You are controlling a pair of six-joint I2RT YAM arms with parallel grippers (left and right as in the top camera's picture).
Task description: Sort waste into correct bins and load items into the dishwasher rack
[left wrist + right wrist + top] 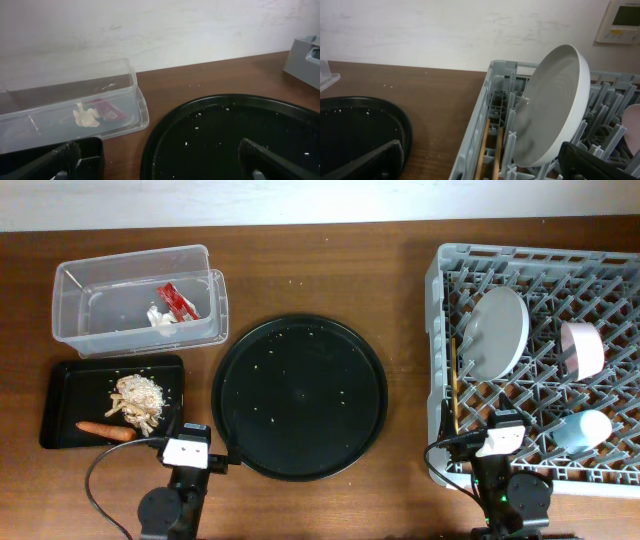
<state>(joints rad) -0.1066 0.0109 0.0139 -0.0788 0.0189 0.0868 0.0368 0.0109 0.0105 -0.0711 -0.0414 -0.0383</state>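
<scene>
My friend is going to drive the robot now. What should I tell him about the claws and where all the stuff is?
Left claw: open, empty, raised at the near table edge.
Right claw: open, empty, by the rack's near corner.
Waste: red wrapper and tissue are in the clear tub; food scraps and carrot are in the black tray.
Dishes: plate, bowl, cup and chopsticks are all in the rack.
Done: sorting and loading look finished.
Left: probably nothing; the round black tray holds only crumbs.
</scene>
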